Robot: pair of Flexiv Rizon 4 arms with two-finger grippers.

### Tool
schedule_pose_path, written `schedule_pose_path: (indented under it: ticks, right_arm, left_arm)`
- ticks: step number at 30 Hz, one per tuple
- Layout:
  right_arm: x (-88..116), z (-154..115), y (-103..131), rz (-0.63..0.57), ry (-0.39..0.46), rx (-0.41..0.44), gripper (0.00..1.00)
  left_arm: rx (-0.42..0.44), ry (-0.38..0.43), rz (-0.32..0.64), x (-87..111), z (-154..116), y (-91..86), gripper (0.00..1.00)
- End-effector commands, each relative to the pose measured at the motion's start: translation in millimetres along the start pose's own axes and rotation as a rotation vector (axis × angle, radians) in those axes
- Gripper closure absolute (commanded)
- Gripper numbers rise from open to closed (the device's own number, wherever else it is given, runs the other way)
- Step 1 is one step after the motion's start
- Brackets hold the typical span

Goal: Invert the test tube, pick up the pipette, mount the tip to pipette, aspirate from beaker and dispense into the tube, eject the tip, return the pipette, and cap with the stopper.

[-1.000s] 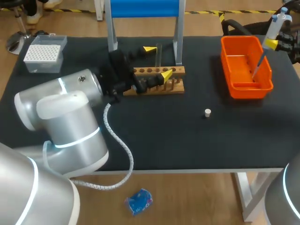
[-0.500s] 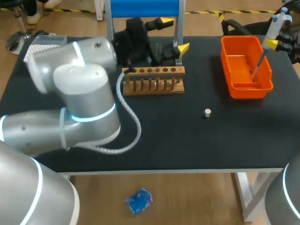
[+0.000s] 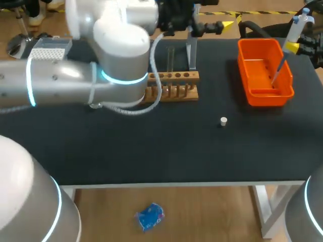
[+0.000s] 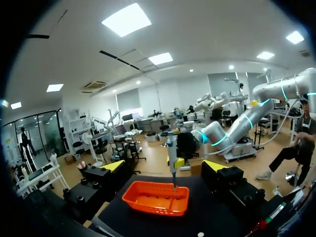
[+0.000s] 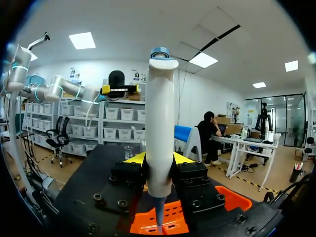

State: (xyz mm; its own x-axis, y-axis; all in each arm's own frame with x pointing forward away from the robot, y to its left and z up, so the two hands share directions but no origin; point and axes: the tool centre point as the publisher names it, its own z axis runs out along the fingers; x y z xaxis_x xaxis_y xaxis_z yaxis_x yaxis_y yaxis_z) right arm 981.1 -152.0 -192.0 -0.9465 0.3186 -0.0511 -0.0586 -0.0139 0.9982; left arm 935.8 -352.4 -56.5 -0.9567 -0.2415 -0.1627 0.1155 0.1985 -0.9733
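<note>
My right fingers (image 5: 134,158) are gripping the pipette (image 5: 160,113) from both sides, holding it upright with its tip pointing down into the orange bin (image 3: 244,70). Ejecting the tip looks like the step in hand, so it is worth holding the tip low between the bin's walls so it drops inside. My left fingers (image 4: 114,165) are hanging apart and empty, raised and pointing level toward the pipette and the orange bin.

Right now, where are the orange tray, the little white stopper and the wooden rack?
orange tray (image 3: 267,97), head view, on its front wall.
white stopper (image 3: 223,121), head view, on its top.
wooden rack (image 3: 196,76), head view, on the right end of its top bar.
</note>
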Motion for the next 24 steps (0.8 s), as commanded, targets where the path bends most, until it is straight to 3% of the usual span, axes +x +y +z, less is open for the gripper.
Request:
schedule_pose_path:
  ticks: [1, 14, 20, 21, 24]
  right_arm:
    - [-0.7, -0.6, 0.0, -0.001, 0.003, 0.000, 1.00]
    - [-0.7, -0.6, 0.0, -0.001, 0.003, 0.000, 1.00]
    - [-0.7, -0.6, 0.0, -0.001, 0.003, 0.000, 1.00]
    - [-0.7, -0.6, 0.0, -0.001, 0.003, 0.000, 1.00]
    - [-0.7, -0.6, 0.0, -0.001, 0.003, 0.000, 1.00]
  left_arm:
    - [-0.457, 0.040, -0.002, -7.2, 38.0, -5.5, 0.00]
    - [-0.457, 0.040, -0.002, -7.2, 38.0, -5.5, 0.00]
    - [-0.394, 0.017, -0.020, -14.6, 63.3, -11.4, 0.00]
    - [-0.382, 0.011, -0.023, -15.4, 67.4, -11.8, 0.16]
    - [-0.363, 0.005, -0.027, -13.8, 77.6, -11.0, 0.89]
